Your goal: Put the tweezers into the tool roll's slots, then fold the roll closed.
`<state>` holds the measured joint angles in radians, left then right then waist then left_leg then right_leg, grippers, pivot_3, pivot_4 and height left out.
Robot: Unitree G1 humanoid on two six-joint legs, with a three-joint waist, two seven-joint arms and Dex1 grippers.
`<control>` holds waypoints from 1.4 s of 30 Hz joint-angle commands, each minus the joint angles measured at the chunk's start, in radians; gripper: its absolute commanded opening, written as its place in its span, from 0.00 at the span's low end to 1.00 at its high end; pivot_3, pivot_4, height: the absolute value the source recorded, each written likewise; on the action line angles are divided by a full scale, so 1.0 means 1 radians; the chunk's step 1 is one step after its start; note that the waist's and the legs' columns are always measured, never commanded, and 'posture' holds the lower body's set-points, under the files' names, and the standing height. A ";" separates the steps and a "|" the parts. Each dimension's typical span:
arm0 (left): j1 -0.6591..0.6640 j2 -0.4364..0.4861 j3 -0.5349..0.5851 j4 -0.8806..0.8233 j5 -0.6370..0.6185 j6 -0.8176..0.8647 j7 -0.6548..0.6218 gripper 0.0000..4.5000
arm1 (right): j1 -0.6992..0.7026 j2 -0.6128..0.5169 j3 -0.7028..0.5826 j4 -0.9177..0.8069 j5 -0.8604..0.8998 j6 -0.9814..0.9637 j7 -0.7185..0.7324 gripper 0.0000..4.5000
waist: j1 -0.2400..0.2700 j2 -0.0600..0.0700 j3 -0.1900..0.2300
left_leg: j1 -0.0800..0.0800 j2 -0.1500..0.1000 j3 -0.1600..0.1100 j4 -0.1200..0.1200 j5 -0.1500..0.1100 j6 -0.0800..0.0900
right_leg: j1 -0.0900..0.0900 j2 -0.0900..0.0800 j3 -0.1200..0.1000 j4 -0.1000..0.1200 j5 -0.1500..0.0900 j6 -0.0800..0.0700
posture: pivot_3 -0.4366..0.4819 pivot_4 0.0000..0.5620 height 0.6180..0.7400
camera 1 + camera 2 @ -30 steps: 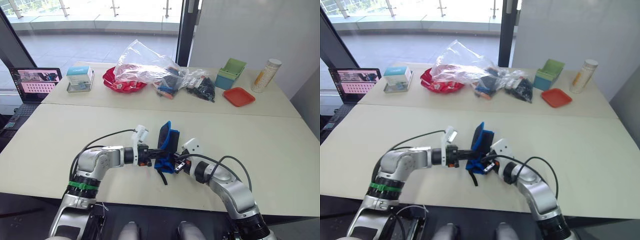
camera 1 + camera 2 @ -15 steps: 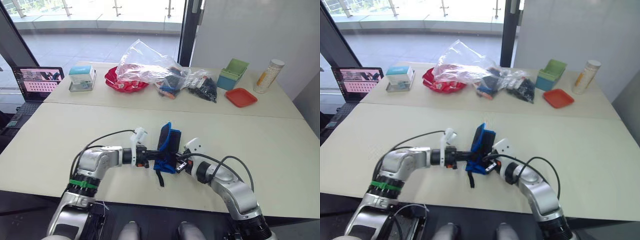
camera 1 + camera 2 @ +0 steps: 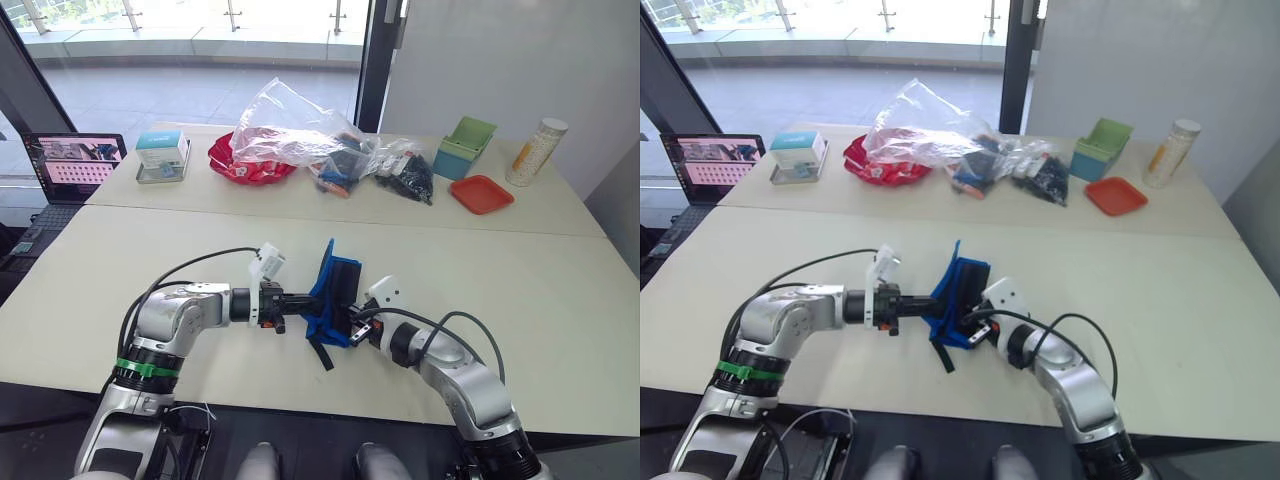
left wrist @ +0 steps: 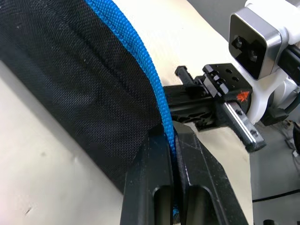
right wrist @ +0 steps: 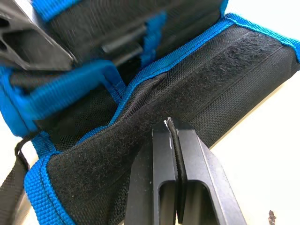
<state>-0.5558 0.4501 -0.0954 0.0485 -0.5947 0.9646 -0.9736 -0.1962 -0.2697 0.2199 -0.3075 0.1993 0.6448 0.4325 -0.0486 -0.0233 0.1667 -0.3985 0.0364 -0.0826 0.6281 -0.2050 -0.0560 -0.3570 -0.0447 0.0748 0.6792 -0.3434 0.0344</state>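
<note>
Black fabric tool roll with bright blue edging, half folded, one flap upright, thin black strap trailing, near the tabletop's front edge. Left gripper, arm reaching rightward, jaws clamped on its blue edge; right gripper, arm reaching leftward, jaws pinching the lower flap.

Tool roll of coarse matt woven cloth; fuzzy fastening strip.

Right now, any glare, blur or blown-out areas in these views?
Left eye view: the window floor top left is washed out by daylight, and the plastic bag carries bright glare. Left wrist view: the roll weave is sharp, the left tool soft. Right wrist view: the right tool is crisp, the roll's top corner soft.
</note>
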 commanded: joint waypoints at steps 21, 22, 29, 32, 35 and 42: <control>-0.027 -0.139 -0.215 0.175 0.227 -0.002 0.176 0.00 | -0.203 -0.037 -0.216 -0.136 0.197 0.064 0.040 0.00 | 0.037 0.001 0.000 | -0.001 -0.004 -0.002 0.001 0.000 0.000 | 0.003 -0.002 0.000 -0.002 0.000 0.000 | 0.48 0.27 0.86; -0.033 -0.145 -0.215 0.181 0.230 0.004 0.183 0.00 | -0.221 -0.050 -0.195 -0.135 0.195 0.074 0.051 0.00 | 0.038 0.001 0.000 | -0.001 -0.004 -0.002 0.001 0.000 0.000 | 0.004 -0.002 0.000 -0.002 0.000 0.001 | 0.48 0.27 0.86; -0.051 -0.167 -0.221 0.169 0.247 0.051 0.217 0.00 | -0.266 -0.177 0.015 -0.016 0.056 0.221 0.046 0.00 | 0.052 0.001 -0.001 | -0.002 -0.005 -0.003 0.006 0.001 0.001 | 0.007 -0.003 0.000 -0.007 0.000 0.003 | 0.48 0.27 0.86; -0.042 -0.149 -0.238 0.143 0.253 0.050 0.209 0.00 | -0.262 -0.194 0.051 0.047 0.052 0.294 0.063 0.00 | 0.052 0.000 -0.002 | -0.004 -0.006 -0.002 0.008 0.001 0.001 | 0.006 -0.003 0.000 -0.007 0.000 0.004 | 0.48 0.27 0.86; -0.039 -0.134 -0.254 0.126 0.255 0.051 0.198 0.00 | -0.290 -0.203 0.085 0.130 0.025 0.342 0.061 0.00 | 0.049 0.000 -0.005 | -0.003 -0.005 -0.003 0.007 0.001 0.001 | 0.007 -0.003 0.000 -0.007 0.000 0.004 | 0.48 0.27 0.86; -0.051 -0.123 -0.256 0.113 0.263 0.034 0.193 0.00 | -0.363 -0.217 0.116 0.275 0.012 0.366 0.096 0.00 | 0.047 0.000 -0.006 | -0.001 -0.005 -0.003 0.006 0.001 0.001 | 0.008 -0.003 0.000 -0.008 0.000 0.004 | 0.48 0.27 0.86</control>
<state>-0.6430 0.3056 -0.3026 0.1165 -0.3913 0.9730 -0.8205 -0.5926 -0.4472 0.3171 -0.1326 0.2559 0.9489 0.5328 -0.0012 -0.0236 0.1604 -0.3990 0.0311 -0.0852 0.6339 -0.2044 -0.0551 -0.3484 -0.0479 0.0745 0.6717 -0.3429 0.0380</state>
